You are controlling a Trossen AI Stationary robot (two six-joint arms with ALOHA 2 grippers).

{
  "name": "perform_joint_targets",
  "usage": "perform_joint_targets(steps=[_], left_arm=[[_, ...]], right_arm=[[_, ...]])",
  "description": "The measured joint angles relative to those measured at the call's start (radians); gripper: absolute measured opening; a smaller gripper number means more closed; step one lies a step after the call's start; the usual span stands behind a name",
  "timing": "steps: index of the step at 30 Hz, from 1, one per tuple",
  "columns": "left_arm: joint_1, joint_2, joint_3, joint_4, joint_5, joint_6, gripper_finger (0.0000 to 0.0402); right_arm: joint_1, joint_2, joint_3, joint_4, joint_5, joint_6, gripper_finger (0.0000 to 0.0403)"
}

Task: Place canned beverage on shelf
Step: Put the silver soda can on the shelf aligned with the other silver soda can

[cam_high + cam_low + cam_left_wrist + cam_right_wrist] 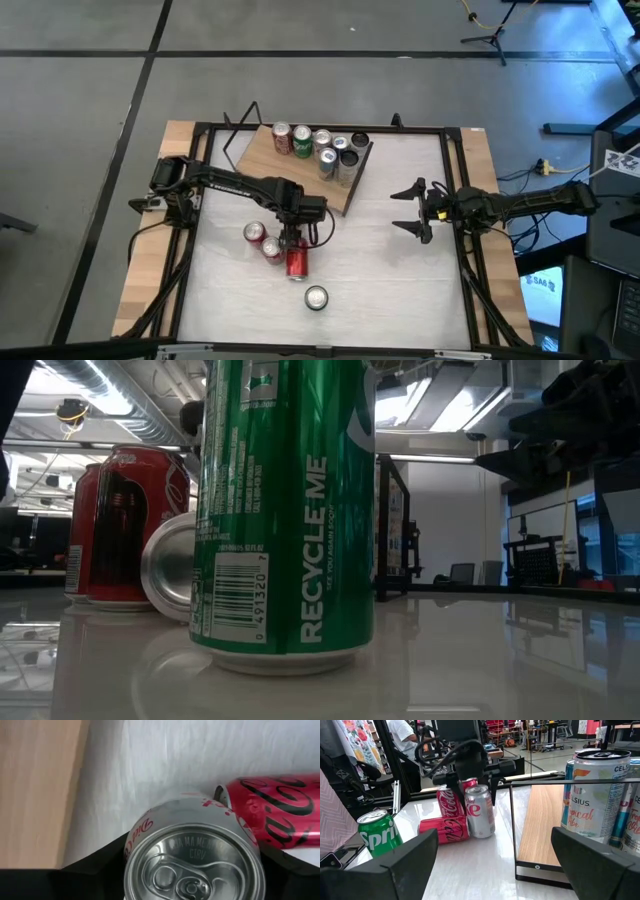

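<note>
Diet Coke can (pixel 192 855) stands upright at the high view's centre, beside a toppled red Coke can (pixel 280 810). Left tool (pixel 470 782) straddles it, fingers already pinching it; grasping seems underway, lifting next. Farther, the shelf (pixel 300 170) holds cans. Right tool (pixel 412 210) waits spread.

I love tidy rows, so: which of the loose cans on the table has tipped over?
The red cola can lies on its side by the left gripper; its neighbours stand upright.

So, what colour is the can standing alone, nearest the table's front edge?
Green, a tall green soda can with white lettering; the low view shows it best.
</note>
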Motion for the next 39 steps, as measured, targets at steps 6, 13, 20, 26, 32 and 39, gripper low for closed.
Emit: perform_joint_targets(steps=[6,13,20,26,32,39], left_arm=[[0.048,0.0,0.107,-0.08,-0.006,0.077,0.0282],[0.135,-0.002,0.204,-0.143,-0.011,0.153,0.0282],[0.254,-0.002,0.226,-0.144,-0.012,0.214,0.0282],[0.356,-0.002,0.226,-0.137,-0.017,0.24,0.0282],[0.411,-0.002,0.219,-0.091,0.001,0.24,0.0282],[0.415,0.002,0.215,-0.061,0.033,0.239,0.0282]], right_arm=[[0.0,0.0,0.0,0.0,0.0,0.0,0.0381],[0.0,0.0,0.0,0.0,0.0,0.0,0.0381],[0.0,0.0,0.0,-0.003,0.0,0.0,0.0381],[0.0,0.0,0.0,-0.005,0.0,0.0,0.0381],[0.0,0.0,0.0,-0.004,0.0,0.0,0.0381],[0.0,0.0,0.0,-0.004,0.0,0.0,0.0381]])
